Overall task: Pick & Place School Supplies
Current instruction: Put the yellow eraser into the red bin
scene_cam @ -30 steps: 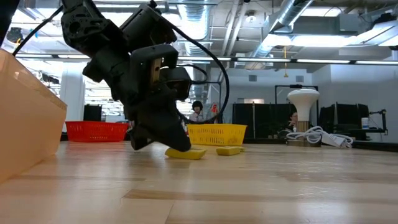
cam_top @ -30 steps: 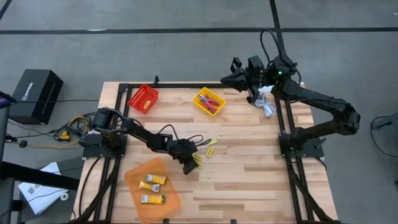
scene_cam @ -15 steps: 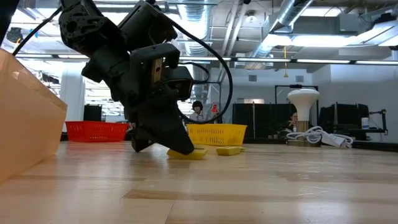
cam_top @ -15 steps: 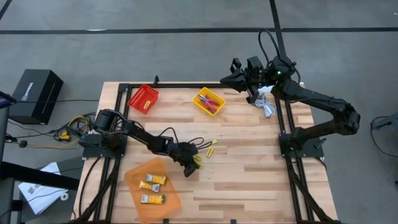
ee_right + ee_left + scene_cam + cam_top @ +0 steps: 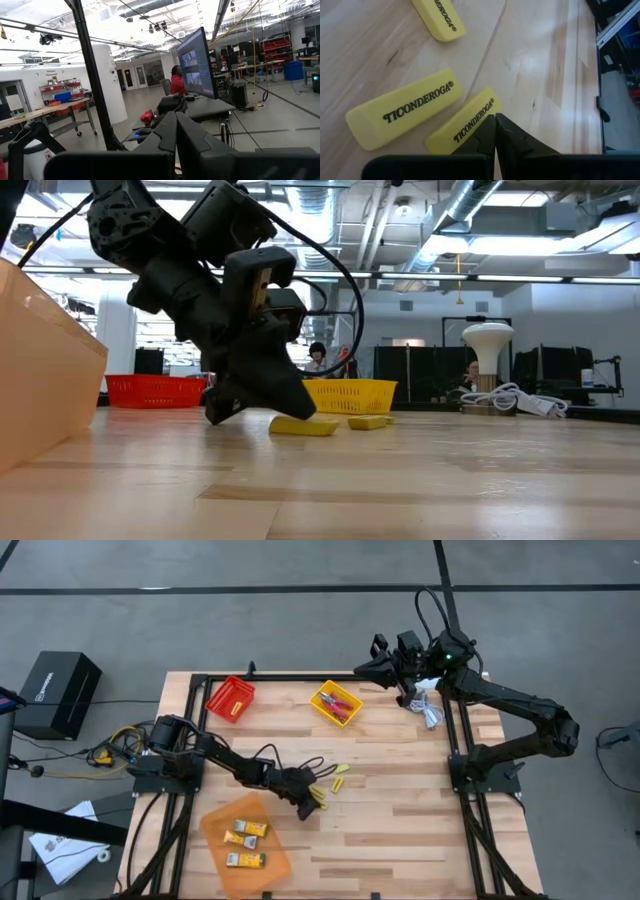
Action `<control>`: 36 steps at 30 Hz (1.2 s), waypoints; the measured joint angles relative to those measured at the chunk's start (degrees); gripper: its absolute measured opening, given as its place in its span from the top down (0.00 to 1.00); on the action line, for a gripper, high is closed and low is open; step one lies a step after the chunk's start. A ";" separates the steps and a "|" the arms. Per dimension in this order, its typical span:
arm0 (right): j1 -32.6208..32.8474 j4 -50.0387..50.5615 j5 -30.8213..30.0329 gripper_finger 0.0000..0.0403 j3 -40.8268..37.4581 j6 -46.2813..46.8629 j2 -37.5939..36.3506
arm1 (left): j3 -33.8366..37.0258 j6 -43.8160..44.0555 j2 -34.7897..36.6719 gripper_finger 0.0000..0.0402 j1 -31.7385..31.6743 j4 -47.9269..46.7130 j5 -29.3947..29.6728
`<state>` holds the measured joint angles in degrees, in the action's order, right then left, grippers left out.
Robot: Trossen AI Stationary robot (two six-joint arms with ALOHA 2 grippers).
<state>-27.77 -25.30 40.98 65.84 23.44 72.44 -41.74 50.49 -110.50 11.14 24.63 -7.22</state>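
Note:
Three yellow erasers printed TICONDEROGA lie flat on the wooden table: one [image 5: 465,125] right at my left gripper's tips, one [image 5: 404,109] beside it and one [image 5: 439,17] farther off. My left gripper [image 5: 495,117] is shut and slants down at the nearest eraser [image 5: 310,426] in mid-table [image 5: 305,803]. An orange tray [image 5: 245,835] near the front left holds three yellow-and-white packs. A yellow tray [image 5: 336,703] holds red-handled tools. My right gripper [image 5: 362,666] hangs shut, high over the far right edge. My left gripper's shut fingertips [image 5: 487,125] stand over the nearest eraser's long edge [image 5: 479,116], close to one end. They come slanting down from the table's left. I cannot tell whether they touch it. The eraser lies flat on the table.
A red tray [image 5: 231,698] sits at the far left. A white lamp-like object [image 5: 487,340] and its white cable [image 5: 430,712] lie at the far right. Bare wood [image 5: 400,820] stretches to the right of the erasers. People show in the room behind.
My left gripper has rolled a little about its own pointing line and sunk slightly toward the nearest eraser, staying shut. That eraser has shifted slightly; the other erasers lie where they were.

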 joint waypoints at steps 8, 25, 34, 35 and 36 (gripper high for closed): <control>0.00 0.00 0.54 1.00 0.00 0.02 0.00 | 0.00 2.34 -0.11 1.00 0.00 0.28 0.75; 0.00 0.68 0.85 1.00 0.00 0.09 0.00 | 0.00 6.68 -0.11 1.00 -0.36 -0.10 -3.92; 0.00 1.03 0.82 1.00 0.00 0.02 0.00 | 1.55 -3.07 9.14 1.00 -2.63 -7.31 3.66; 0.00 0.98 0.82 1.00 0.00 -0.04 -0.02 | 1.54 -4.41 11.06 1.00 -3.24 -8.57 4.46; 0.00 0.96 0.80 1.00 0.00 -0.04 -0.01 | 1.31 -6.30 12.70 1.00 -3.44 -9.90 4.84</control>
<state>-27.77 -24.34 41.78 65.84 23.40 72.44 -40.43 44.19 -97.80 7.69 14.73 -2.39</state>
